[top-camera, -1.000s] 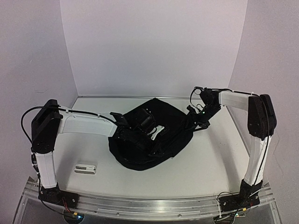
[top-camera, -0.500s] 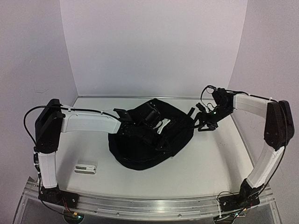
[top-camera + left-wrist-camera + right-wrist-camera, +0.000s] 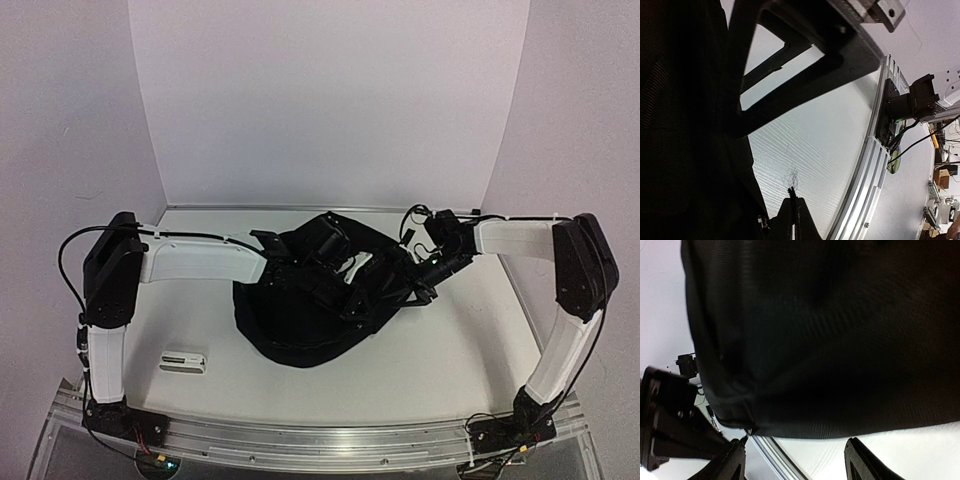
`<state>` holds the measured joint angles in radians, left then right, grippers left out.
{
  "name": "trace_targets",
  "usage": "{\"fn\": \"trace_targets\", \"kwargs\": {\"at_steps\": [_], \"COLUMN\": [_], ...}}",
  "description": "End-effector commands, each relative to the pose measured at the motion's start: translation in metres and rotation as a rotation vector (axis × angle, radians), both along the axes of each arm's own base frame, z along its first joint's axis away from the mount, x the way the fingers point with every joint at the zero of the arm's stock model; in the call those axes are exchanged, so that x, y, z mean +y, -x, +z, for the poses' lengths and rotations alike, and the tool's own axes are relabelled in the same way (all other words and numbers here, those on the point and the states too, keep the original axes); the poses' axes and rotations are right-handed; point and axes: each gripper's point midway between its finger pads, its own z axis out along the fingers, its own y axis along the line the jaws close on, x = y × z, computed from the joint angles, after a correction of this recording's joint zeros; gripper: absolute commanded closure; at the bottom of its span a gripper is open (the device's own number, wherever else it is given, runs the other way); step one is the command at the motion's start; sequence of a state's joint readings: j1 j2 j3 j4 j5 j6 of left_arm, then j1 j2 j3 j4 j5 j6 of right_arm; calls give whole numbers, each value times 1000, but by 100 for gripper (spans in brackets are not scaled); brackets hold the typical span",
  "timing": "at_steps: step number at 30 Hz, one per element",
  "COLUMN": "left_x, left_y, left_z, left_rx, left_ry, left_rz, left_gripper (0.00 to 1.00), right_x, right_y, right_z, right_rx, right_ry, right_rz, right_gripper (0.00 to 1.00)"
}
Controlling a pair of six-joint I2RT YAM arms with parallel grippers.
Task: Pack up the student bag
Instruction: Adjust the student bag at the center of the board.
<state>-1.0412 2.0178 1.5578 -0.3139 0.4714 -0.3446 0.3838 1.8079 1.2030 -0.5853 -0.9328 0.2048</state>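
Student bag (image 3: 300, 325) lay mid-table (image 3: 450, 350), a little back of centre, between the two arms. It was the only container in view. Its mouth was not readable from above, so its contents could not be told. The bag was black soft fabric with a rounded near outline, and its upper part was bunched and crumpled. The right wrist view showed a fine ribbed weave and a stitched seam along the bag's edge.

Left gripper (image 3: 791, 196) sat over the bag's upper part, fingers pressed together to a point, with black cloth close beside them. Whether any cloth was pinched could not be told. Right gripper (image 3: 796, 445) was at the bag's right edge with jaws wide apart. The fabric was just ahead of the tips and white table showed between them.

A small white flat rectangular item (image 3: 183, 358) lay near the left arm, well apart from the bag. The table was white, matte and faintly grained, with a metal rail (image 3: 320, 432) along its near edge.
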Motion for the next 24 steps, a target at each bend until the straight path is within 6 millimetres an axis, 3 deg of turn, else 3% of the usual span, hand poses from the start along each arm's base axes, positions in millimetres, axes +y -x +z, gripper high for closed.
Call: {"fn": "trace_targets", "kwargs": {"at_steps": [1,6,10,11,24], "left_x": [-14,-12,-6,-4,26], "left_y": [2,5,6,6,19], "left_z": [29,31,25,23,18], "left_rx": [-19,-13,-13,-13,-7], "left_ry": [76,80,49,39,-24], "left_rz": [-31,-38,-34,-33,-18], "left_gripper": [100,100,100,100,100], "right_x": [13,11,1,-2,-77], "right_y": [-27,-42,-54,-58,-126], "right_z": [10,-2,-6,-5,-17], "right_rx": [-42,-49,-78,-85,-172], "right_ry": [-35,18,69,76,223], "right_rz": [-33,-68,-106,-119,-310], "right_gripper": [35,62,96,100,100]}}
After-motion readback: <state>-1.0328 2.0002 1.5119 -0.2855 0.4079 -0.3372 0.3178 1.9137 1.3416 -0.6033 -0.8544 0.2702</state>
